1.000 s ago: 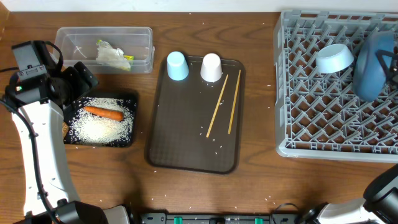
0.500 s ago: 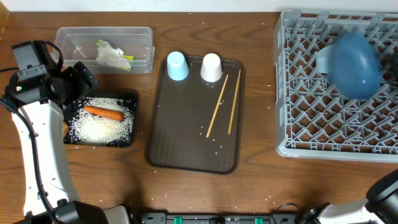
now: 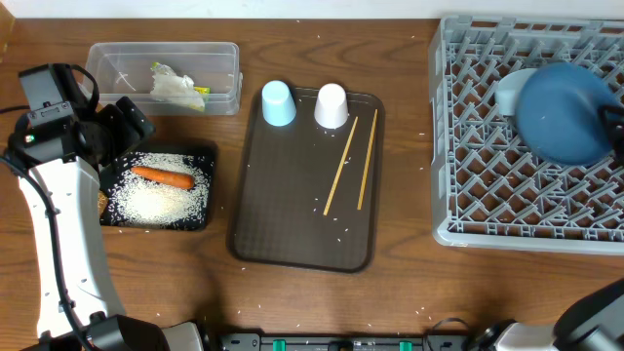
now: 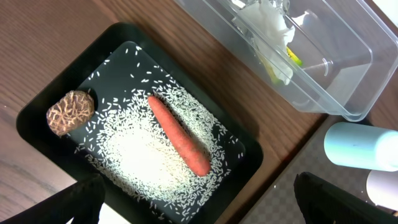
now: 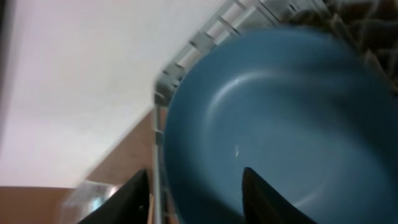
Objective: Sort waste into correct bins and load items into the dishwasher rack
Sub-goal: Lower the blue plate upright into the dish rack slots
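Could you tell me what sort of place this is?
Probably a lab mock-up of a dish-clearing station: a dishwasher rack, a serving tray with chopsticks, and a black tray of rice.

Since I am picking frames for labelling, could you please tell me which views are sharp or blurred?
Right wrist: blurred throughout, the dark-blue plate and grey rack edge smeared. Left wrist: sharp, rice grains and carrot crisp, bright highlights on the clear tub. Overhead: evenly lit and sharp, plate edge slightly soft.
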Motion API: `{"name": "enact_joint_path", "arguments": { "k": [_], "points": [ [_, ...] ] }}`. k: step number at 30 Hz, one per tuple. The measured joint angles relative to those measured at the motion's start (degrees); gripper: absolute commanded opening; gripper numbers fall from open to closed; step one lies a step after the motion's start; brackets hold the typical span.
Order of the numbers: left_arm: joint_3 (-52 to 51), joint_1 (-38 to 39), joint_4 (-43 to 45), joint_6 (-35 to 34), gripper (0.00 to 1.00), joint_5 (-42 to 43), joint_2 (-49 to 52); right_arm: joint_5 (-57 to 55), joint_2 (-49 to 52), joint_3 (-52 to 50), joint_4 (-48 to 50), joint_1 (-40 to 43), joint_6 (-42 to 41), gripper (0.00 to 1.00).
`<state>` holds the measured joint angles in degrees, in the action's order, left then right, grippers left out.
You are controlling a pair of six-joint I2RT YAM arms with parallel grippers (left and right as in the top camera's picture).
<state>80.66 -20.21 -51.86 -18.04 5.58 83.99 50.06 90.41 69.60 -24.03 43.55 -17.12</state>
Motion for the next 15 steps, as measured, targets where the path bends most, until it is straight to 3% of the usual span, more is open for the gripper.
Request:
{"name": "enact_joint_path", "arguments": {
  "k": [6, 11, 15],
  "points": [
    [0.0, 0.0, 0.0, 0.0, 0.98, 0.0, 0.0, -19.6, -7.1, 3.7, -7.9, -14.4, 6.8, 0.73],
    [0.0, 0.0, 0.0, 0.0, 0.98, 0.0, 0.0, -38.6, -8.3, 6.2, -9.3, -28.3, 9.6, 0.74],
    [0.0, 0.0, 0.0, 0.0, 0.98, 0.0, 0.0, -51.3, -5.8, 6.3, -11.2, -33.5, 9.9, 0.74]
  ]
}}
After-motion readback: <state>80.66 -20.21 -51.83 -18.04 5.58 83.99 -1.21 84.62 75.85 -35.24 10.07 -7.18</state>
